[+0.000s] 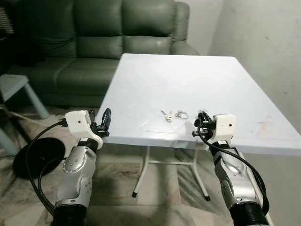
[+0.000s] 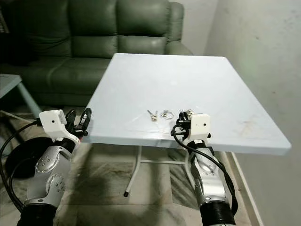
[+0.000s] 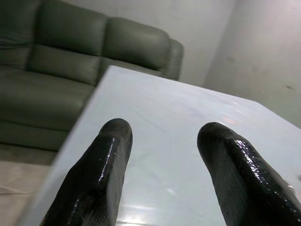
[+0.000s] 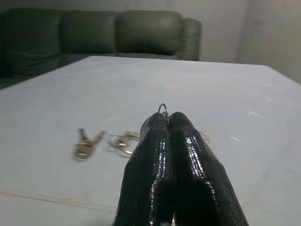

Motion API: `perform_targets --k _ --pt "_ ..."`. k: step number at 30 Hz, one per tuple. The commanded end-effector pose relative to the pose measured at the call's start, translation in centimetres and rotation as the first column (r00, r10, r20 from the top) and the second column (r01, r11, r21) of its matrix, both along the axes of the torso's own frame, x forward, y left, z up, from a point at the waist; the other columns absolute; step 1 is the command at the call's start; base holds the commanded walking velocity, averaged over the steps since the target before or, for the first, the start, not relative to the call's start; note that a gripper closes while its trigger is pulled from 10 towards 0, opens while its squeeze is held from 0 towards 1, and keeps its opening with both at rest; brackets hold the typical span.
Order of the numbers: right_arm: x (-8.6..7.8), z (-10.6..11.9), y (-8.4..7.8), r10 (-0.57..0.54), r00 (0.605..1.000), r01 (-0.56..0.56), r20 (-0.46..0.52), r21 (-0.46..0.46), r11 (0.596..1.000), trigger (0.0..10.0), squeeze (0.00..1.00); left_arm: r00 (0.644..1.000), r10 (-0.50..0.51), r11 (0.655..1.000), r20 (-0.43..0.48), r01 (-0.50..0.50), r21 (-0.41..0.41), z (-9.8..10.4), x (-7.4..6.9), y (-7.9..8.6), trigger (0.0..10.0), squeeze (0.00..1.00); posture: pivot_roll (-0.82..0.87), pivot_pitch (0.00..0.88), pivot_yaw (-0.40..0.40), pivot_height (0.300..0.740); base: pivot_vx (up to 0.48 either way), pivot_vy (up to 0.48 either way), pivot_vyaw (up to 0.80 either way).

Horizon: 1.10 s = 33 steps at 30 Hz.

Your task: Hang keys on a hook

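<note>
Behind a white square plastic worktop (image 1: 225, 80) a dark green leather sofa (image 1: 108, 37) is seen against a pale wall, with tiled floor below. Separate small sets of silver metal keys lie near the worktop's front edge, one set farther (image 4: 86, 144) to the robot's left and another nearer the right end effector (image 4: 166, 123). That end effector is held low over the front edge with its black fingers pressed together, and a thin silver ring (image 4: 162, 109) is seen standing up just between their tips; it is judged to be pinched there, though how firmly cannot be told. The left end effector (image 3: 164, 141) is held beside the worktop's left front corner, its two fingers apart and nothing between them. The keys are judged light, hard and slippery, apt to swing and slide once lifted; a hold on the ring rather than on a blade should leave the loop free for hooking.
</note>
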State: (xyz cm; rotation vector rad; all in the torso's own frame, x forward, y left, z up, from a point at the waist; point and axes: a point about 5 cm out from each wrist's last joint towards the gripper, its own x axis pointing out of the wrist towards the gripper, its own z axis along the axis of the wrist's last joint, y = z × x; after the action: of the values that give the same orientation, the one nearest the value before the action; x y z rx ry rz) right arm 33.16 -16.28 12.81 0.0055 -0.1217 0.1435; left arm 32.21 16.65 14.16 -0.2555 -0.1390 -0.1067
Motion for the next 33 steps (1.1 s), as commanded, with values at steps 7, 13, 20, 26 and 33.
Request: perform_targets --k 7,13,20,26,33 --pt "0.54 1.42 0.25 0.006 0.999 -0.006 0.038 -0.002 1.000 10.0 0.00 1.000 0.001 1.000 0.016 -0.001 -0.005 0.78 0.36 -0.01 10.0 0.00 0.20 0.000 -0.007 0.740 0.000 0.000 -0.73" --pt "0.60 1.53 0.24 0.005 0.999 -0.005 0.041 0.000 1.000 10.0 0.00 1.000 -0.003 1.000 0.013 0.003 -0.007 0.77 0.46 -0.06 10.0 0.00 0.20 0.000 -0.007 0.740 0.000 0.000 -0.73" --pt "0.52 1.50 0.26 0.007 0.999 -0.007 0.042 -0.001 1.000 10.0 0.00 1.000 -0.012 1.000 0.005 0.012 -0.008 0.72 0.60 -0.20 10.0 0.00 0.20 0.000 -0.009 0.740 0.000 0.000 -0.73" --pt "0.39 1.49 0.26 0.010 0.999 -0.010 0.042 -0.002 1.000 10.0 0.00 1.000 -0.015 1.000 -0.001 0.015 -0.011 0.61 0.58 -0.27 10.0 0.00 0.20 0.000 -0.011 0.740 0.000 0.418 -0.73" --pt "0.20 1.33 0.22 0.016 0.999 -0.016 0.036 -0.005 1.000 10.0 0.00 0.999 0.007 1.000 -0.036 -0.008 -0.023 0.25 0.59 -0.32 10.0 0.00 0.20 0.000 -0.015 0.740 0.000 0.000 -0.73"
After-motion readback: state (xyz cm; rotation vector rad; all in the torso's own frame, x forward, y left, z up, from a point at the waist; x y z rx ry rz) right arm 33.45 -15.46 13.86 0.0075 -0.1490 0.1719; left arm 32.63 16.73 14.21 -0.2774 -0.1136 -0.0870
